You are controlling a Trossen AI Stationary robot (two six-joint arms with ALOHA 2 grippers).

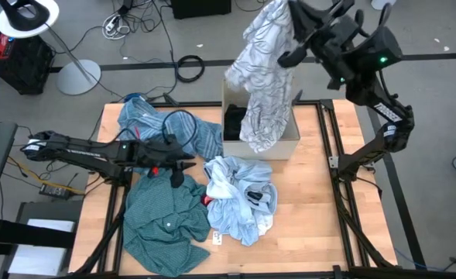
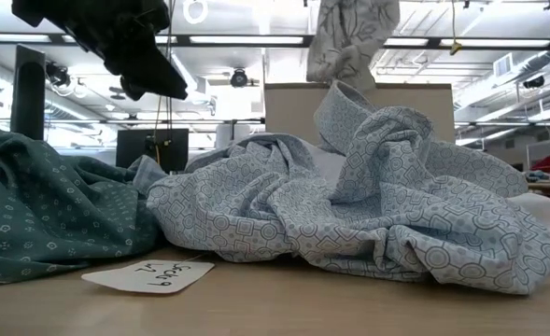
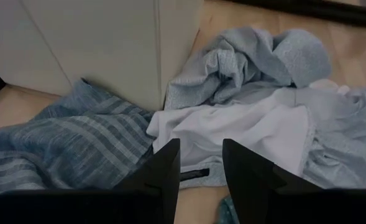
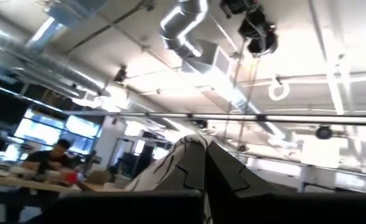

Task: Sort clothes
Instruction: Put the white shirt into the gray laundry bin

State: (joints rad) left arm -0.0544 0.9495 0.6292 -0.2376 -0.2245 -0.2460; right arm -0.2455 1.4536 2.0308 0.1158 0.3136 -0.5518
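the right gripper has its jaws shut on the white-grey patterned cloth, which hangs high over the cardboard box at the desk's far edge. to do this well, lower until the hem piles inside, then let go. the left gripper, jaws apart and empty, hovers near the pale blue shirt.

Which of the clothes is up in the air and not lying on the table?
The white-grey patterned cloth. It hangs from the right gripper above the cardboard box, while the teal shirt, pale blue shirt and blue striped cloth lie on the table.
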